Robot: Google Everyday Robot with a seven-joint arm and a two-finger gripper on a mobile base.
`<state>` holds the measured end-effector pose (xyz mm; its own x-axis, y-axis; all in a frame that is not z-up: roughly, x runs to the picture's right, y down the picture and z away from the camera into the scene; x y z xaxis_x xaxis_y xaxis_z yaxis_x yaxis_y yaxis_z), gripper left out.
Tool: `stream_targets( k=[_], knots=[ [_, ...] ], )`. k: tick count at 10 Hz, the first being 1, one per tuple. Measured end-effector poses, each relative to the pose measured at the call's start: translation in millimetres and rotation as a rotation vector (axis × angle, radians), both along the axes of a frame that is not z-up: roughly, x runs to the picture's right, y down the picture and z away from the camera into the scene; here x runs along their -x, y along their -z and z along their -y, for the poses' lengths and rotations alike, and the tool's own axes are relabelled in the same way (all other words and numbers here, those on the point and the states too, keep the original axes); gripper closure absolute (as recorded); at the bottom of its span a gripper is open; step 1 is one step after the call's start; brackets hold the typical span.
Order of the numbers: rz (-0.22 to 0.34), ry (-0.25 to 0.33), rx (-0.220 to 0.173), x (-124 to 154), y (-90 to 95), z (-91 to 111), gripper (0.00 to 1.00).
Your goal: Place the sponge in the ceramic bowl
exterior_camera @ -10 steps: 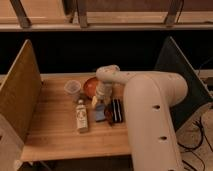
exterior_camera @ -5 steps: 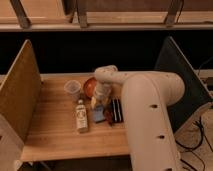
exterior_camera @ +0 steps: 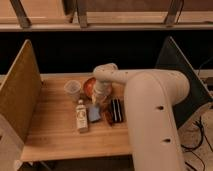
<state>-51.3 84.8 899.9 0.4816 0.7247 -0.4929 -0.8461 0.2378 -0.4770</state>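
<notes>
The blue-grey sponge point(exterior_camera: 94, 113) is held by its back edge in my gripper's closed fingers, just in front of the arm's end. The orange-red ceramic bowl point(exterior_camera: 89, 86) sits behind it, partly covered by the white arm. My gripper point(exterior_camera: 101, 100) hangs at the end of the arm, over the front edge of the bowl, closed on the sponge. Its fingertips are hidden by the wrist.
A clear plastic cup point(exterior_camera: 73, 89) stands left of the bowl. A small white bottle point(exterior_camera: 80, 117) lies left of the sponge. A dark striped oblong object point(exterior_camera: 116, 110) lies right of it. Tall panels point(exterior_camera: 19, 95) wall the table's left and right sides.
The arm's end has shifted slightly, staying over the bowl's front edge. The sponge has shifted slightly left; the other objects have not moved.
</notes>
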Motion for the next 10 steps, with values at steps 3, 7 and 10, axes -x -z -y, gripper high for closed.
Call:
stream_targets(
  k=[3,7,10],
  knots=[
    [0.019,0.004,-0.128,6.5,32.8,37.6,1.0],
    [-0.038,0.004,-0.312,-15.4,68.8,100.0,1.0],
    [-0.116,0.012,-0.435,-56.1,63.8,150.4,1.0]
  ],
)
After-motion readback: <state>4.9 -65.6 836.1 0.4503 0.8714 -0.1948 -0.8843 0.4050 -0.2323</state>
